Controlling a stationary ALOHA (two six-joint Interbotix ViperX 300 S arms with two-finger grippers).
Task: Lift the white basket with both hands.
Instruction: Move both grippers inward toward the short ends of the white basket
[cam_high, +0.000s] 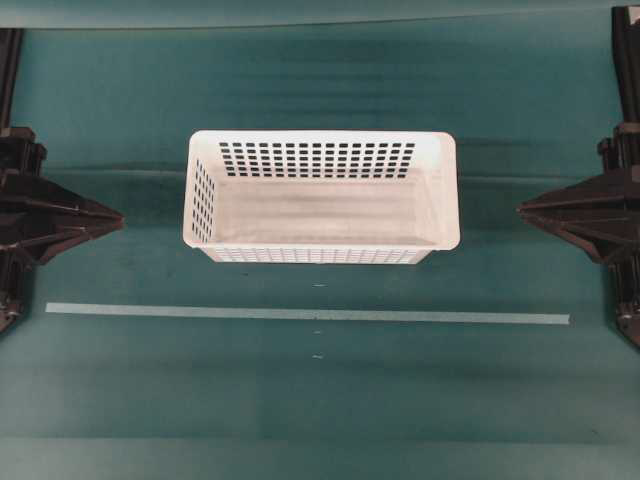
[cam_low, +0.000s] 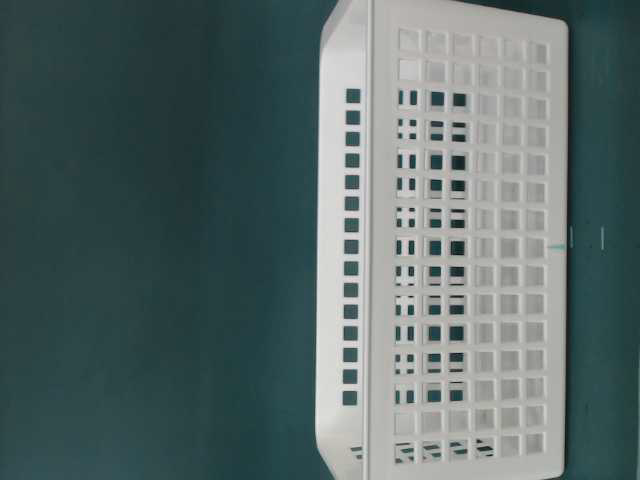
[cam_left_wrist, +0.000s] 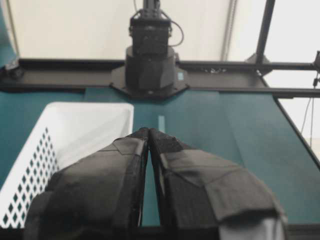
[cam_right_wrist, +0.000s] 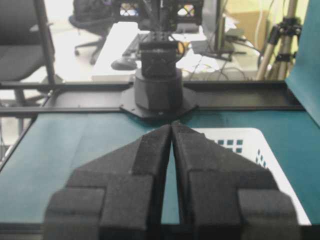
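I see the large rectangular white plastic basket (cam_high: 320, 215) with slotted walls sitting upright mid-tabletop (cam_high: 320, 390), just behind a pale tape strip (cam_high: 300, 314). Left gripper (cam_high: 118, 218) and right gripper (cam_high: 522, 208) sit at opposite edges, tips aimed at the basket, well apart from it. Both sets of jaws pressed together, holding nothing.

Both pincers — left pincer (cam_left_wrist: 149, 131), right pincer (cam_right_wrist: 171, 125) — are black, angular, wedge-shaped; fingers wrapped in coarse tape.
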